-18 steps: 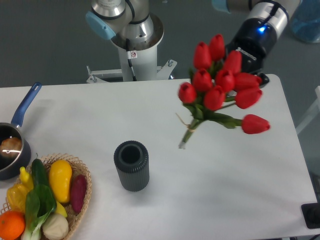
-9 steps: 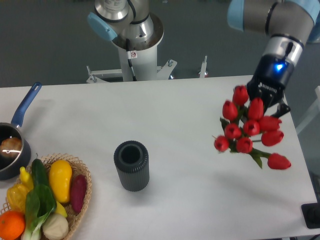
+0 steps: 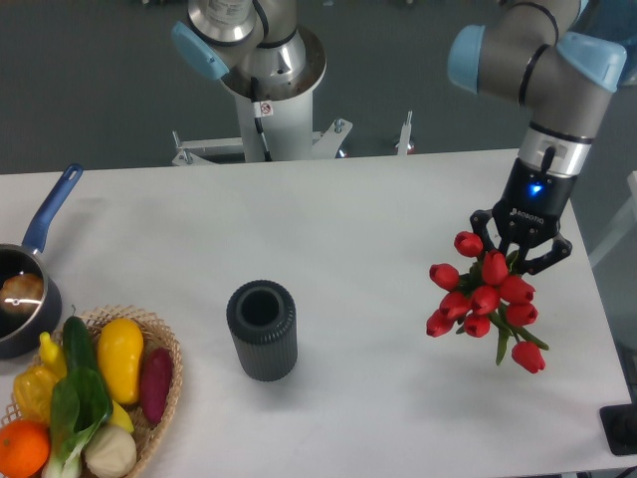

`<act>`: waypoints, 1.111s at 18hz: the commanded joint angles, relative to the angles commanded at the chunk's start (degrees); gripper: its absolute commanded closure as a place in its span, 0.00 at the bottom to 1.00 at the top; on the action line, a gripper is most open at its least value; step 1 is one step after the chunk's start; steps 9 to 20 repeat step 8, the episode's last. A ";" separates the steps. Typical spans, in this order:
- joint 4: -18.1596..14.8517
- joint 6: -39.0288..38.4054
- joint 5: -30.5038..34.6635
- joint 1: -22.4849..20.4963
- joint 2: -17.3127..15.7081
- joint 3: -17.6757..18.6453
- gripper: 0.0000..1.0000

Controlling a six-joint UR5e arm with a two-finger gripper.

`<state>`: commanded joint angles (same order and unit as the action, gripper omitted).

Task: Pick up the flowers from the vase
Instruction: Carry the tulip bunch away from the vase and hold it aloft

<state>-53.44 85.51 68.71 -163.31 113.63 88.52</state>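
Flowers (image 3: pixel 485 299) dropped lower over the desk's (image 3: pixel 398 378) right side, tool (image 3: pixel 520 254) clamped on them. Ribbed grey vase (image 3: pixel 262 330) empty; wicker basket (image 3: pixel 164 383) holds vegetables.

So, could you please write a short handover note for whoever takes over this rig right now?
Gripper: shut on the flowers, holding the bunch over the right side of the table.
Vase: upright left of centre, mouth empty, well apart from the bunch.
Done: flowers are out of the vase and in the grip.
Left: nothing of the pick itself; probably just keep the hold steady, as the buds hang low and loose.
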 joint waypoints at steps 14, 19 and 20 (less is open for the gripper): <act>-0.44 1.51 15.74 5.19 5.11 -4.41 1.00; -0.44 1.51 15.74 5.19 5.11 -4.41 1.00; -0.44 1.51 15.74 5.19 5.11 -4.41 1.00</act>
